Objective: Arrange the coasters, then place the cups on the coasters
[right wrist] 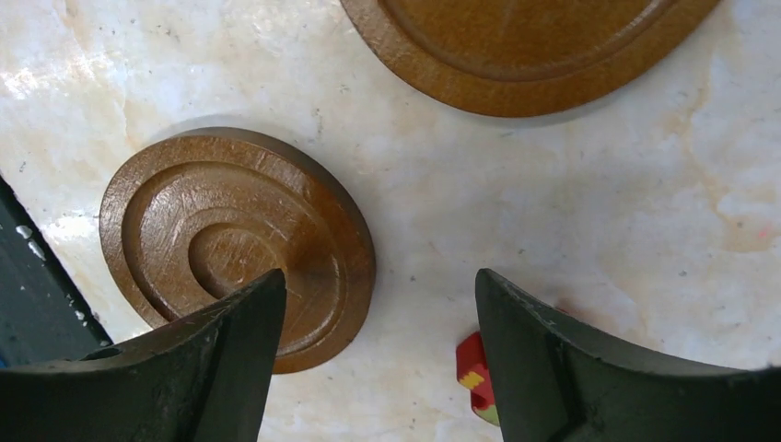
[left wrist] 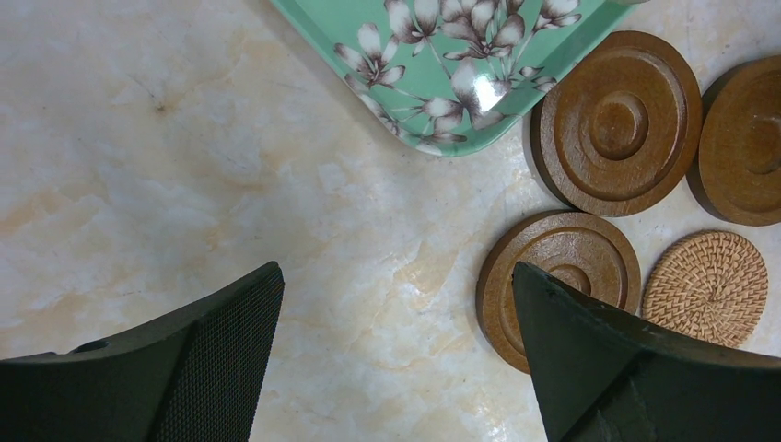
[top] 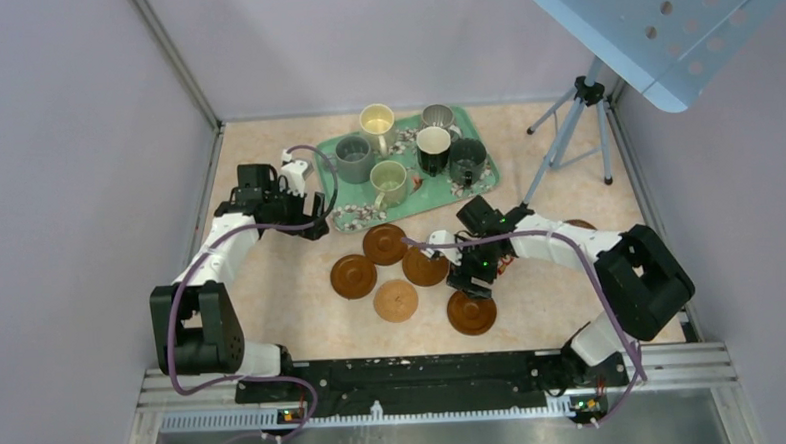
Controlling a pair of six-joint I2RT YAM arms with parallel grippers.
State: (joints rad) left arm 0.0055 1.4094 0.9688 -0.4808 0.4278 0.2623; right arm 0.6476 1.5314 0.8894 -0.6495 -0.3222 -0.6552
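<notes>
annotator: coasters [top: 353, 277] logged. five are seen bunched on the table [top: 293, 316] between the two grippers, four brown plus one tan woven coaster [top: 395, 301]. a sixth brown edge may be hidden behind the right arm, not confirmed.

checker: right gripper [right wrist: 379, 285]?

annotator: jaws spread, nothing gripped. it is hung low over the nearest brown coaster [right wrist: 235, 244], which lies partly under one finger [right wrist: 212, 368]. contact can't be told. the spread is judged too narrow to straddle the disc, though it is likely to be shifted, since the coasters are packed too tight for mugs.

checker: anything in the way?

annotator: small red trinket [right wrist: 474, 373] is seen on the table just inside the other finger, so it could be caught if the jaws are closed. another brown coaster [right wrist: 525, 46] lies just beyond the fingertips.

checker: left gripper [left wrist: 396, 276]?

annotator: wide open, empty, held over bare table. the green floral tray [left wrist: 442, 138] has its corner ahead of the fingertips. three brown coasters and the tan one are grouped by one finger.

checker: cups [top: 388, 179]?

annotator: all six are stood on the tray, beyond both grippers, none on a coaster. spreading is judged the step in hand. tripod [top: 590, 91] is noted well off past the right arm.
</notes>
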